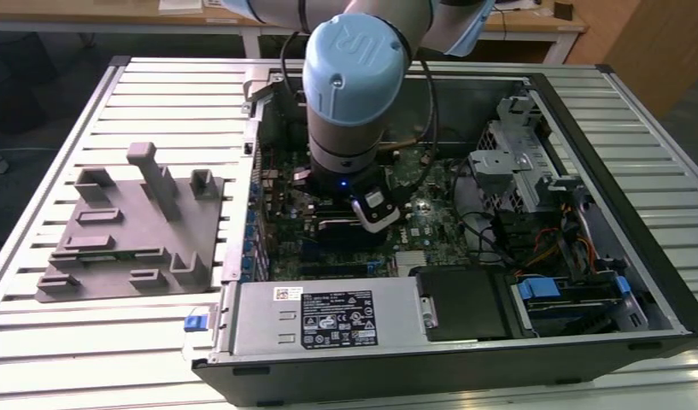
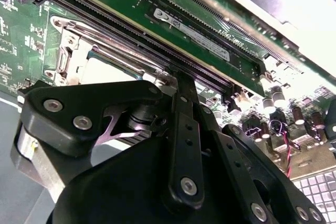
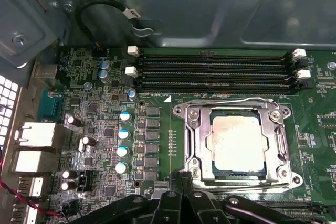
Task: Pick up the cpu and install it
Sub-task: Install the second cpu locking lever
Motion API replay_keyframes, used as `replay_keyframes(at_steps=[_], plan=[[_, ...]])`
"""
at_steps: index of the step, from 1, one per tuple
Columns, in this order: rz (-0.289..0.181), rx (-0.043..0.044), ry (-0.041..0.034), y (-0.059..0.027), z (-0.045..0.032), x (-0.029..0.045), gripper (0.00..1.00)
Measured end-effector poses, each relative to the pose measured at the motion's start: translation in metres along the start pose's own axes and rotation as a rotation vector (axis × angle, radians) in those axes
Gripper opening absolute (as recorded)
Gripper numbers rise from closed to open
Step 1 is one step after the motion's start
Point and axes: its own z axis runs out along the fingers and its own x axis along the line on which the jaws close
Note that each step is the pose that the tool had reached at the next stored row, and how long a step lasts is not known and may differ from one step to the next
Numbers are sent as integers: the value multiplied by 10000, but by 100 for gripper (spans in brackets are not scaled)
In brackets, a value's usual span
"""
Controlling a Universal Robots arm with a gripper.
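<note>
Inside the socket (image 3: 236, 145) the cpu (image 3: 235, 141) is already sitting, load plate closed; the gripper (image 3: 181, 182) is hovering beside it, fingers closed.

Grey fixture (image 1: 126, 231) beside computer case (image 1: 622, 342)

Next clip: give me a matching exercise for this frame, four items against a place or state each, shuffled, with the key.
Items:
1. cpu
2. grey fixture
3. memory slots
4. hand

Places or states:
A. on the slatted table, at the exterior view's left of the computer case
B. seated in the socket frame, metal top showing
C. low over the motherboard, at the socket's edge
D. long black rows beside the socket, between it and the case wall

Pairs: 1-B, 2-A, 3-D, 4-C
</note>
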Motion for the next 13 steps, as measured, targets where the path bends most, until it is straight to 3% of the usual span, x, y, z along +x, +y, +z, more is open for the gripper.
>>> replay_keyframes(at_steps=[13], plan=[[-1,-1,1,61,-176,5,11]])
